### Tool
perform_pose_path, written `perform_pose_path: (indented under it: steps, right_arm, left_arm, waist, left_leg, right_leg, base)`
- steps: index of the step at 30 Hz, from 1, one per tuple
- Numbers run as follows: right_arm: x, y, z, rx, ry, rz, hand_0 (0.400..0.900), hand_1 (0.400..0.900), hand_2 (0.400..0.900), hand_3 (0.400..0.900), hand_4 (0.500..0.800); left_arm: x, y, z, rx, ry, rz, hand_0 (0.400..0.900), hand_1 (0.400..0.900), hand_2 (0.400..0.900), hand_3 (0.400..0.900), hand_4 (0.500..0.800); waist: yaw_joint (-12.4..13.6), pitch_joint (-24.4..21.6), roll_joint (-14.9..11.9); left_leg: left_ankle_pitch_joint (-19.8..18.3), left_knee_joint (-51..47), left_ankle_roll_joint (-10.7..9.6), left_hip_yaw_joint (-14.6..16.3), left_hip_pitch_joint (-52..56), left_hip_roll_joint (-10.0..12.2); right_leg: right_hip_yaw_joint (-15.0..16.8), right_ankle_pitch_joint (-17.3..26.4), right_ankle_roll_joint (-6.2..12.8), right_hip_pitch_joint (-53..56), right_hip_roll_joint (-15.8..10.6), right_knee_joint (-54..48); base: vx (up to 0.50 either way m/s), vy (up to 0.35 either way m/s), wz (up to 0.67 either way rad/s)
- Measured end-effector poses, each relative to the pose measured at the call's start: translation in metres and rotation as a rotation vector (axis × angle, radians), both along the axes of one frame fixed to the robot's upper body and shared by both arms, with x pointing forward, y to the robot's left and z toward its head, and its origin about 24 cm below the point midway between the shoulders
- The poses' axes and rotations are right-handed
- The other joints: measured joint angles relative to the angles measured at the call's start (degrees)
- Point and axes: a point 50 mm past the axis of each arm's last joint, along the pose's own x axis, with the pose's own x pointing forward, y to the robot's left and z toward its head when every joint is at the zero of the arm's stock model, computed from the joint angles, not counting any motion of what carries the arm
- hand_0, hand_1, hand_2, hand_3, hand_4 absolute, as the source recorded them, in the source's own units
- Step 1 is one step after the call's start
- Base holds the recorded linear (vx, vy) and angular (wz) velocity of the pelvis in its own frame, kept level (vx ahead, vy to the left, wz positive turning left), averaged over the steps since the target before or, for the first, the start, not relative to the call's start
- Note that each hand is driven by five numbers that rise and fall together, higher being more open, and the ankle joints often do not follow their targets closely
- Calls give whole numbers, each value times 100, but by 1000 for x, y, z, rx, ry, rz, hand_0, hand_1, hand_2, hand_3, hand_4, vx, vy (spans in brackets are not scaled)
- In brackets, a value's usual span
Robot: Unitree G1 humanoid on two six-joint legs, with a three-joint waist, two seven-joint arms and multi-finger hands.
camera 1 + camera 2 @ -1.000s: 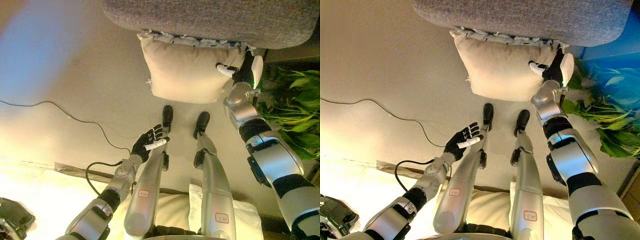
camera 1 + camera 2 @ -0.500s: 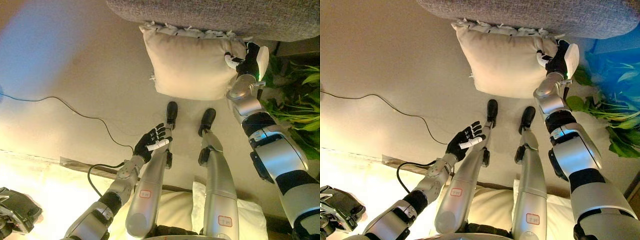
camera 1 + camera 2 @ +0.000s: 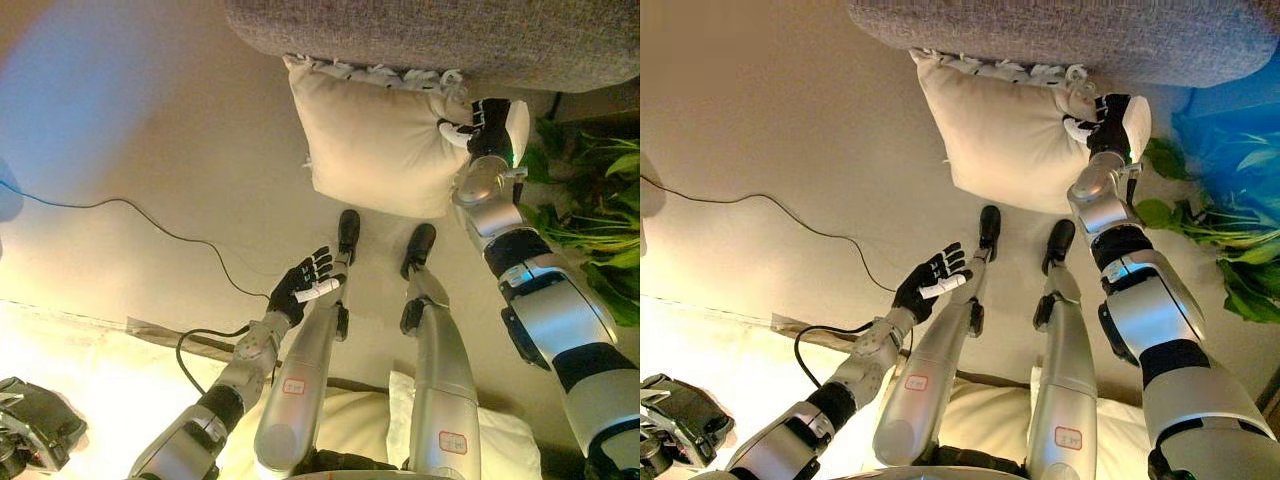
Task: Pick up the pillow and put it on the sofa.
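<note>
A cream pillow with a fringed top edge lies on the beige floor, its top against the base of the grey sofa. My right hand is at the pillow's upper right corner, with its fingers curled onto the edge, and the cloth bunches there. My left hand is open and empty. It hovers low over the floor, well short of the pillow and to its lower left.
A green leafy plant stands close to the right of the pillow and my right arm. A thin dark cable runs across the floor at left. A white cushion and a dark object lie at the bottom.
My right hand has slid up the pillow's right edge towards the sofa and closed on the corner. The view has shifted slightly. The left hand has stayed put.
</note>
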Motion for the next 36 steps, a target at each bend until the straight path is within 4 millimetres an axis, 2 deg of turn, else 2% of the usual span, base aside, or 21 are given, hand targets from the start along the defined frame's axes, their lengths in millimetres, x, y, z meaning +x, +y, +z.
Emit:
perform_pose_path:
  steps: [5, 8, 10, 13, 19, 21, 24, 27, 31, 36]
  right_arm:
    - [-8, 1, -28, -27, 54, 57, 400, 400, 400, 400, 500]
    - [-19, 1, -56, -56, 109, 108, 400, 400, 400, 400, 500]
    - [-26, 5, -72, -82, 144, 151, 400, 400, 400, 400, 500]
    - [-36, 5, -88, -97, 174, 180, 400, 400, 400, 400, 500]
    - [-61, -4, -111, -151, 220, 239, 400, 400, 400, 400, 500]
    - [-67, 0, -111, -183, 214, 286, 400, 400, 400, 400, 500]
    - [-76, -6, -108, -218, 212, 322, 400, 400, 400, 400, 500]
    - [-82, -7, -106, -228, 220, 365, 400, 400, 400, 400, 500]
    - [-90, -17, -95, -262, 217, 404, 400, 400, 400, 400, 500]
    - [-92, -22, -69, -341, 197, 471, 400, 400, 400, 400, 500]
  left_arm:
    - [-5, 4, -6, 3, 30, 11, 900, 900, 900, 900, 800]
    - [-9, 7, -12, 5, 65, 17, 900, 900, 900, 900, 800]
    - [-15, 11, -18, -1, 90, 36, 900, 900, 900, 900, 800]
    - [-20, 23, -26, 5, 127, 70, 900, 900, 900, 900, 800]
    - [-32, 52, -43, 56, 217, 146, 900, 900, 900, 900, 800]
    - [-40, 68, -49, 90, 257, 170, 900, 900, 900, 900, 800]
    - [-51, 81, -58, 119, 319, 198, 900, 900, 900, 900, 800]
    - [-70, 94, -70, 140, 388, 236, 900, 900, 900, 900, 800]
    - [-88, 101, -83, 167, 473, 235, 900, 900, 900, 900, 800]
    - [-106, 102, -97, 193, 569, 221, 900, 900, 900, 900, 800]
  waist:
    - [-60, 5, -12]
    - [-91, 11, -40]
    - [-211, 13, -96]
    - [-389, 15, -239]
    - [-386, 4, -642]
    - [-400, -23, -818]
    - [-427, -69, -923]
    - [-522, -197, -1046]
    - [-523, -437, -1161]
    - [-514, -842, -1170]
  left_leg:
    - [-18, -20, 13, 21, 344, 25]
    - [-83, -42, 24, 76, 767, 62]
    - [-146, -61, 36, 106, 1119, 75]
    - [-202, -158, 57, 152, 1684, 99]
    - [-433, -194, 12, 222, 2714, 215]
    - [-517, -195, -24, 268, 2937, 265]
    - [-644, -195, -56, 263, 3271, 285]
    - [-772, -195, -59, 258, 3608, 285]
    - [-928, -195, -74, 287, 3968, 284]
    - [-1049, -199, -97, 268, 4286, 286]
  right_leg:
    - [14, 45, 12, 386, 46, -146]
    - [50, 100, 34, 880, 111, -351]
    - [76, 123, 56, 1266, 132, -479]
    - [160, 159, 103, 1874, 198, -704]
    - [167, 216, 165, 3110, 323, -1293]
    - [157, 245, 160, 3419, 369, -1493]
    - [150, 334, 108, 3910, 417, -1823]
    - [144, 380, 72, 4420, 446, -2183]
    - [169, 414, 30, 4903, 467, -2465]
    - [161, 340, 43, 5264, 475, -2540]
  base:
    - [-78, -50, -15]
    - [-55, -47, -11]
    - [-29, -53, -9]
    - [-14, -69, -7]
    - [61, -62, -5]
    - [79, -59, -1]
    - [112, -58, -2]
    - [102, -3, -2]
    - [145, 19, 0]
    - [98, 16, 8]
